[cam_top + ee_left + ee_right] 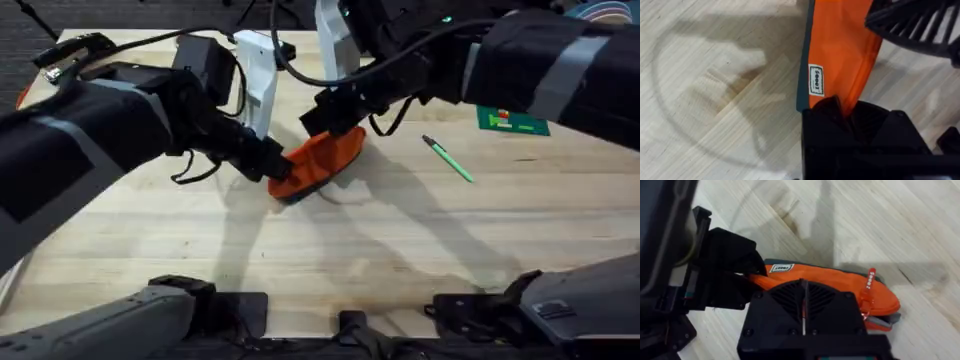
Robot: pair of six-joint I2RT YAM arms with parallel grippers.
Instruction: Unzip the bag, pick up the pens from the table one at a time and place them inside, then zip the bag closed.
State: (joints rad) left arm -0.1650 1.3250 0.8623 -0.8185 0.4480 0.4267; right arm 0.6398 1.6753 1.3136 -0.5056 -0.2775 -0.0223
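Light wood plank bench (400,250), visible grain, arm shadows across it; dark floor past the far edge at 12 o'clock. At the far left edge of the overhead, some dark clutter, too small to make out.

Left arm comes in from 8 o'clock. Left gripper (275,162) is at the bag's lower-left end; in the left wrist view its black fingers (830,112) are pinched narrow on the orange fabric, holding the bag.

Bag (322,160): orange pouch, dark underside, near bench centre, slightly toward 11 o'clock. Long axis diagonal, running 7-to-1 o'clock in the overhead, low end at the left gripper, high end under the right gripper. Small white sewn label (816,80) near the seam, vertical print, not readable for sure. Red zipper pull (870,282) sits near one end of the bag, white lettering on it, too small to read.

Right arm reaches across from 2 o'clock. Right gripper (325,105) is at the bag's upper end; its body covers the bag's middle in the right wrist view, the fingers are closed.

Green pen (447,159) lies on the bench toward 3 o'clock of the bag, well apart, axis 11-to-5 o'clock, dark tip at the far end.

Green card (512,122) with small red and yellow marks beyond the pen, toward 2 o'clock, print unreadable.
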